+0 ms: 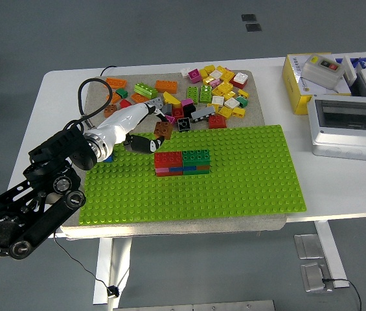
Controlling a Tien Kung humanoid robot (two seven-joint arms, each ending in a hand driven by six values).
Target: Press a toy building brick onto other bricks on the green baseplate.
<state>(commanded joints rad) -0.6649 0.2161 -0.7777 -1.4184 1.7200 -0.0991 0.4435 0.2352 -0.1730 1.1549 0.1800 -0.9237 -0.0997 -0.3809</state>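
The brick you carry is a small brown brick [164, 129], held between the fingertips of the left hand [149, 127], just above the far edge of the green baseplate [247, 175] and a little behind and to the left of the brick stack [183, 162]. I judge it is light, hard plastic with smooth sides, so it can slip or turn between the fingers if you squeeze only at the corners; better you keep hold on two opposite flat sides and leave the bottom free, because the bottom must meet the studs. It is not fragile, but it needs a firm, straight push to click, and a tilted brick will probably jam on one edge. The stack is low, with red on the left and green on the right, and it sits near the middle of the baseplate. Your left arm reaches in from the lower left, with the white forearm stretched toward the stack and the fingers curled around the brick. The loose bricks [218, 91] lie on the grey mat behind the baseplate. The right hand does not show.
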